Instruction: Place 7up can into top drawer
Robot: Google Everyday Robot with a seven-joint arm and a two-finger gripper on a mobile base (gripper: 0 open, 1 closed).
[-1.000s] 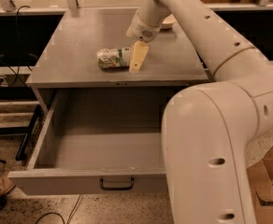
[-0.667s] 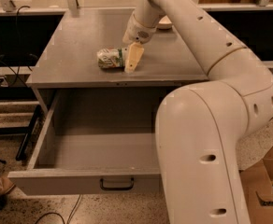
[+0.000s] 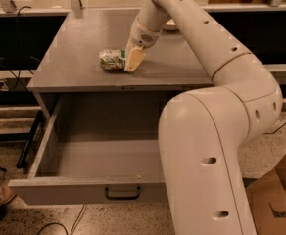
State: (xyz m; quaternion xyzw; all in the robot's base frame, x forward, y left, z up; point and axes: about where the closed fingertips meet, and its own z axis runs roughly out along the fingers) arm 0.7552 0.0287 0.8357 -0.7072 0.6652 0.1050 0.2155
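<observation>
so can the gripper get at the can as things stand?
Likely yes. The gripper is down at the cabinet top, right at one end of the can, which lies on its side. Nothing stands between them. Whether it has a grip, I cannot tell.

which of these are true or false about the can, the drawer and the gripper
1. The 7up can lies on its side on the cabinet top. True.
2. The top drawer is shut. False: it is pulled wide open.
3. The gripper is down at the can, on the cabinet top. True.
4. The can is already inside the drawer. False: it is on the cabinet top, and nothing shows inside the drawer.
</observation>
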